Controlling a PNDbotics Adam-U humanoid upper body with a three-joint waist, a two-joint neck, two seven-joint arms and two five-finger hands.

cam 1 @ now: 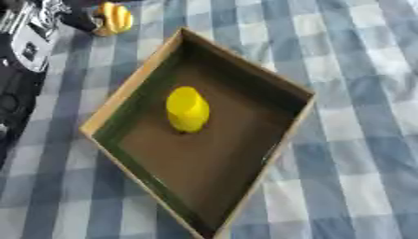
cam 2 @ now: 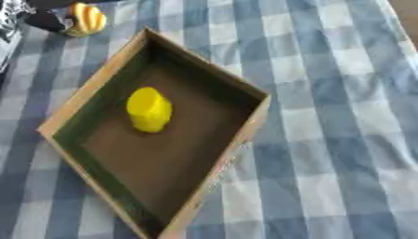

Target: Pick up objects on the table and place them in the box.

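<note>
Box [cam 1: 114, 100] on blue checked cloth [cam 1: 359, 140], yellow object [cam 1: 187, 109] inside.

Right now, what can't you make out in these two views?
- Left robot hand: dark shape at the top left edge beside the orange-yellow object; blurred, so fingers and any grip cannot be read.
- Orange-yellow object: what it is stays unclear; blur, partly behind the hand.
- Right robot hand: in neither view.
- Box: near corner cut off by the bottom edge.
- Yellow object in the box: shape only.
</note>
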